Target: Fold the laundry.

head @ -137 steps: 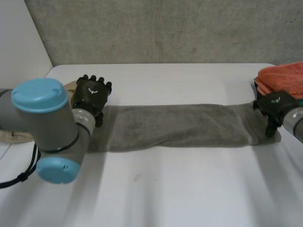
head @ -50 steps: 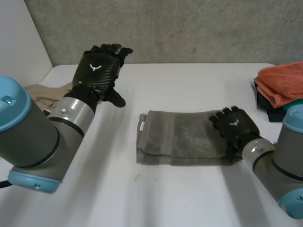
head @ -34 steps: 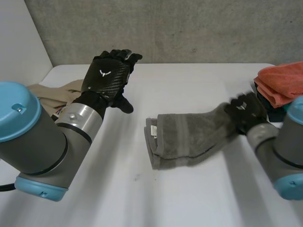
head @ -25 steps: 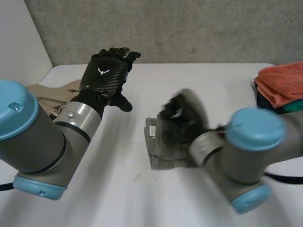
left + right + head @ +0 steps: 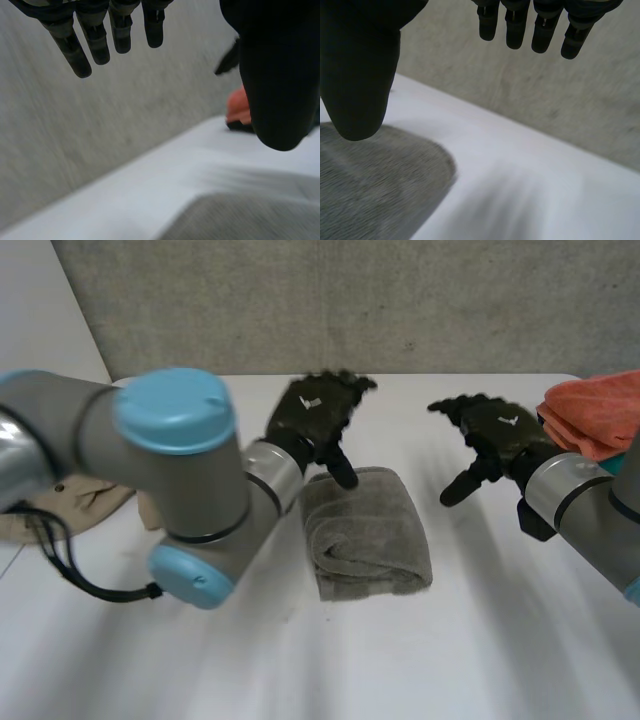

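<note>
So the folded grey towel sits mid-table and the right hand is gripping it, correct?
Not quite: the right hand is open and apart from the grey towel, off to its side, as the head view shows. The rest holds.

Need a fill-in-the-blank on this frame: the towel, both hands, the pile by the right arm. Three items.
The grey towel lies ____ into a thick bundle on the table.
The left hand and the right hand are both ____, holding nothing.
The cloth beyond the right hand is ____ in colour.
Missing words: folded; open; orange.
</note>
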Controlling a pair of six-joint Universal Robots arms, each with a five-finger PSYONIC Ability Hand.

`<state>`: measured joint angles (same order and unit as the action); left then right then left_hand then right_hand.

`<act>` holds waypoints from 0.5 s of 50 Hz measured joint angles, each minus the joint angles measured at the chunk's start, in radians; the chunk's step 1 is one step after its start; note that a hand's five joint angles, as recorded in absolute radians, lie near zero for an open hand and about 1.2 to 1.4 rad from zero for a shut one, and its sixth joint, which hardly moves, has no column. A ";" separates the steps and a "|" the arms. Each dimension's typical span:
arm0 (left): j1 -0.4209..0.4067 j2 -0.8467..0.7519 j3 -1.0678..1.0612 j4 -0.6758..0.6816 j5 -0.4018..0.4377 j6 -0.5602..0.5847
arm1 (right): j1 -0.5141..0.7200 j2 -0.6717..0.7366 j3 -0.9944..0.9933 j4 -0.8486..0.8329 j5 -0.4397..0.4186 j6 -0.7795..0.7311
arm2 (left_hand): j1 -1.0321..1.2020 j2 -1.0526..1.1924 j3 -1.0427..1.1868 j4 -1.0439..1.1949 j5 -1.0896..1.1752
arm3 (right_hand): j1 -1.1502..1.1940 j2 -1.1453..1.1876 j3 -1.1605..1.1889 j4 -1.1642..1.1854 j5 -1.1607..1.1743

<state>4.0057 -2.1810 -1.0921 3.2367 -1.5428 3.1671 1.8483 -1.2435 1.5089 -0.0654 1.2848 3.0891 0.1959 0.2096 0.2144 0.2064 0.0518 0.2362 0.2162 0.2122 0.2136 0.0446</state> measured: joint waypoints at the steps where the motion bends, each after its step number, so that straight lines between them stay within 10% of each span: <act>1: -0.005 -0.032 0.033 -0.029 -0.006 -0.006 | -0.003 0.015 -0.016 0.024 -0.015 -0.001 | 0.000 0.001 0.001 0.001 0.003 | 0.000 0.000 0.000 0.000 0.000; 14: -0.053 -0.223 0.125 -0.254 -0.211 0.002 | 0.056 0.310 -0.259 0.254 -0.125 -0.074 | 0.000 0.021 0.013 0.024 0.003 | 0.000 0.000 0.000 0.000 0.000; 25: -0.064 -0.211 0.027 -0.248 -0.216 0.095 | 0.096 0.427 -0.309 0.267 0.001 -0.266 | 0.000 0.021 0.013 0.024 0.003 | -0.014 -0.008 0.000 0.000 0.000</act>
<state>3.9414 -2.3916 -1.0650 2.9887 -1.7591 3.2624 1.9439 -0.8160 1.2004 0.2014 1.2862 2.8228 0.1961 0.2302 0.2274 0.2306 0.0546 0.2224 0.2085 0.2122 0.2136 0.0441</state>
